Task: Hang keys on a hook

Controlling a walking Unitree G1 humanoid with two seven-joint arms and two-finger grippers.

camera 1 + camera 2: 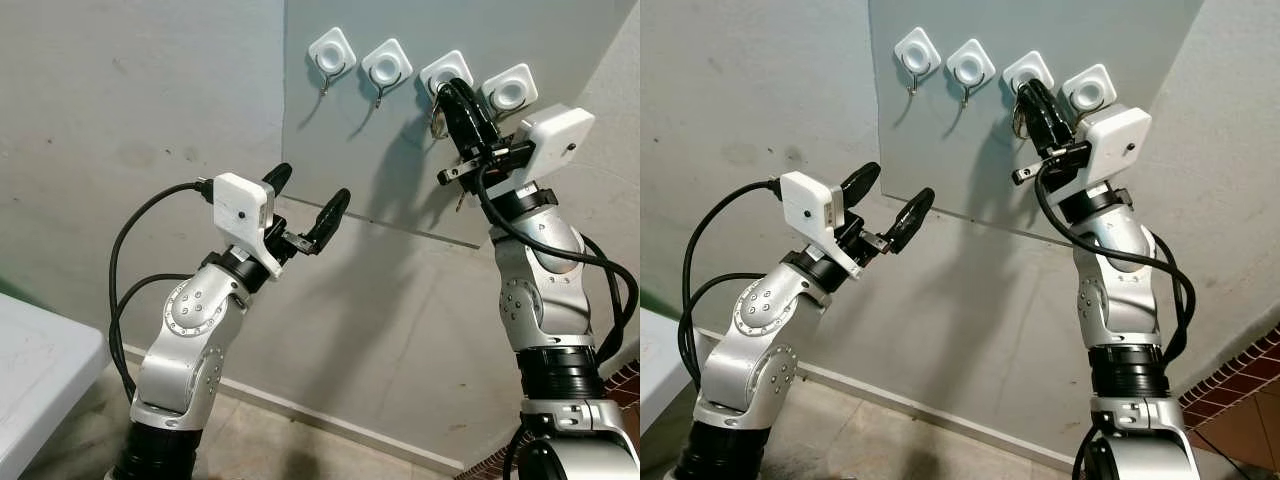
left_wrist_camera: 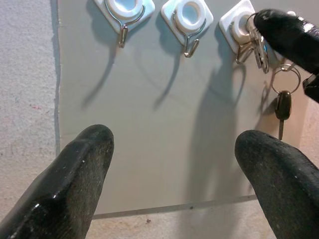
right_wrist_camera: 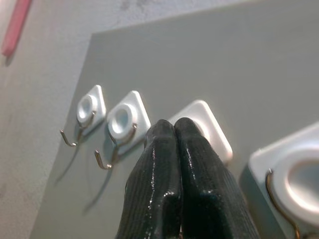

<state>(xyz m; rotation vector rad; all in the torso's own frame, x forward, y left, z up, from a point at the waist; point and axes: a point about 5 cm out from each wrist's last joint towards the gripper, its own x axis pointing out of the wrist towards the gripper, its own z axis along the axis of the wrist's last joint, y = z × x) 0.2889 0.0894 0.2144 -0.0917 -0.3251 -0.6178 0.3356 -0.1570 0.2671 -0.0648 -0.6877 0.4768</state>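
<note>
Hanging keys at third hook

Four white hooks (image 1: 386, 67) on grey panel (image 1: 400, 150). Right gripper (image 1: 447, 92) pinched on keys (image 2: 276, 84) at third hook (image 2: 239, 30); key dangles below. Left gripper (image 1: 308, 205) wide, holding nothing.

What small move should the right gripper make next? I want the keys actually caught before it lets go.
Probably ease the right gripper down a little so the key ring settles onto the third hook. Its fingers are pinched at that hook, with the silver keys dangling below.
</note>
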